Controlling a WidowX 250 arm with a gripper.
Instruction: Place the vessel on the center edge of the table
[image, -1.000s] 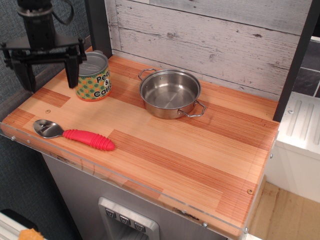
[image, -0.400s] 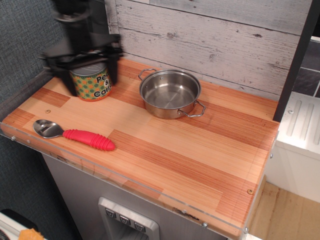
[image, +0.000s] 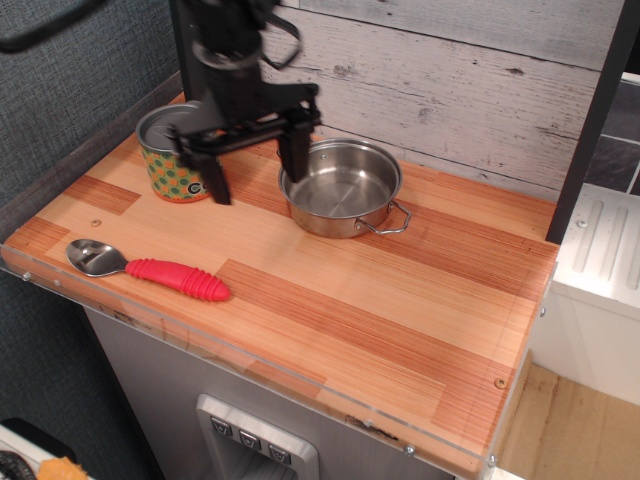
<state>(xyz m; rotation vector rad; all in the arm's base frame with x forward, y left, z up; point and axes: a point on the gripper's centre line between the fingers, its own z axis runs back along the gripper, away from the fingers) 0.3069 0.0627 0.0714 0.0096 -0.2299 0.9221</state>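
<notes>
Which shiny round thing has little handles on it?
The vessel, the steel pot by the back wall. It has two wire loops; the printed can has none.

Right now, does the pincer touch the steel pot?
Cannot tell. In the only view, the open pincer has one finger overlapping the steel pot's left rim, but neither contact nor a gap shows.

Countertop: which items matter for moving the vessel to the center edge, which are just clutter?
Job:
vessel
table
gripper, open, between can and vessel

Clutter:
tin can
red-handled spoon
</notes>
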